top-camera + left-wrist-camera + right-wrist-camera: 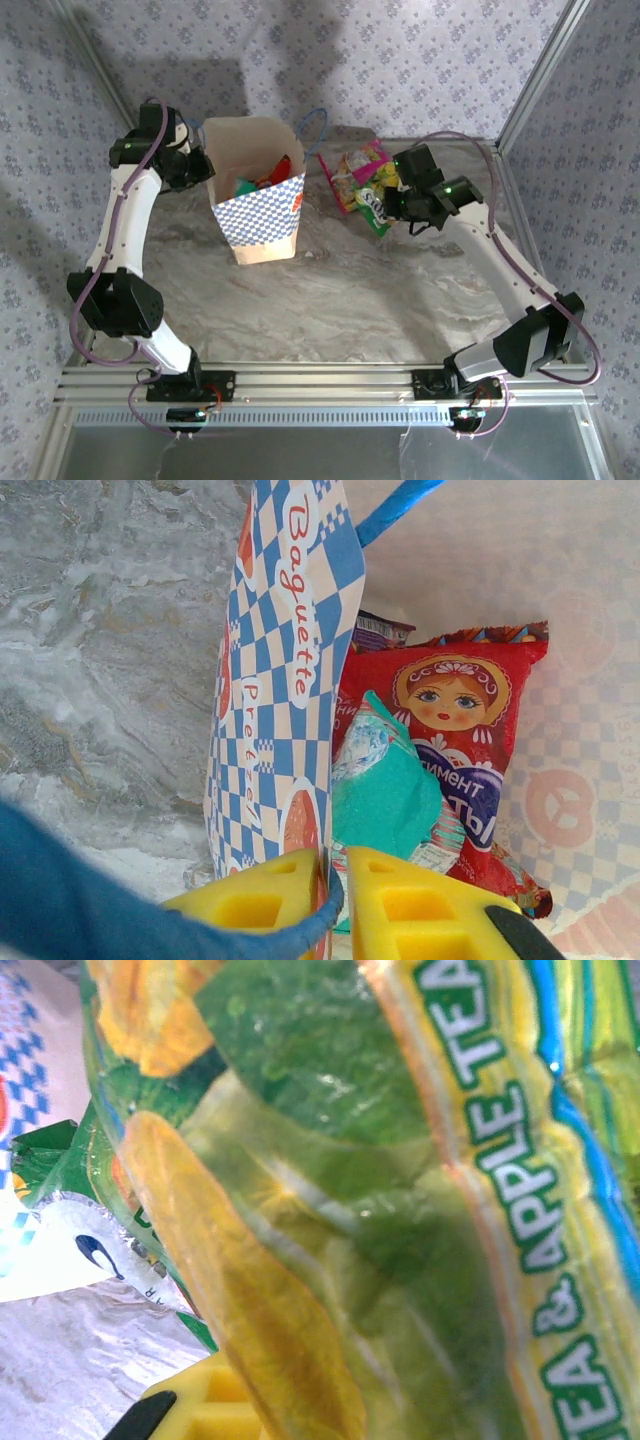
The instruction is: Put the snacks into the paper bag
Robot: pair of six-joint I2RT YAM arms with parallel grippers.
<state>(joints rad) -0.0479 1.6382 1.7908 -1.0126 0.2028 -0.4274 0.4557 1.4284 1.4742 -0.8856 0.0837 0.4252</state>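
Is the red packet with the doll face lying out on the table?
No, the red doll-face packet lies inside the paper bag, next to a teal packet.

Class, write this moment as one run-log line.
left tool: shut on bag rim | right tool: holds green packet | in bag: red packet

The marbled grey table (380,290) carries an upright paper bag (262,215). Just right of the bag lie heaped snack packets (355,170)
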